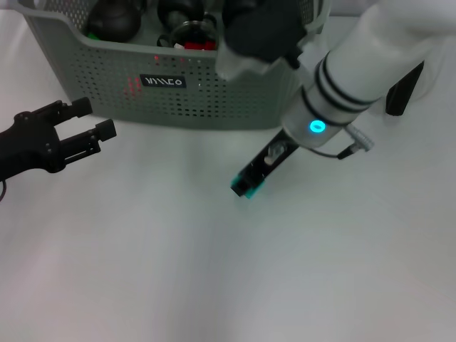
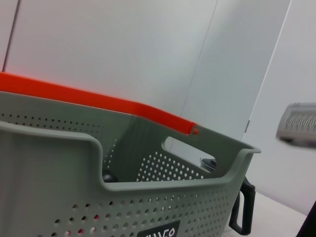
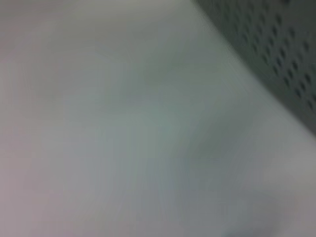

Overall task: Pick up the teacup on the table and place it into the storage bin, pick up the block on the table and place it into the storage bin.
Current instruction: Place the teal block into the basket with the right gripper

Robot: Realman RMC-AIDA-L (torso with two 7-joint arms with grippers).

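The grey-green storage bin (image 1: 214, 100) with its black label stands at the back of the white table; it also shows in the left wrist view (image 2: 74, 197) and the right wrist view (image 3: 276, 49). My right gripper (image 1: 246, 187) points down at the table just in front of the bin's right part. A small teal piece (image 1: 251, 194), perhaps the block, shows at its tip; I cannot tell whether it is held. My left gripper (image 1: 95, 118) is open and empty, raised in front of the bin's left corner. I cannot make out a teacup on the table.
Several dark rounded items (image 1: 114, 21) and a red thing (image 1: 199, 45) lie in the bin. An orange edge (image 2: 98, 101) runs behind the bin's far wall. A black handle (image 2: 244, 207) stands beside the bin. White table (image 1: 214, 285) spreads in front.
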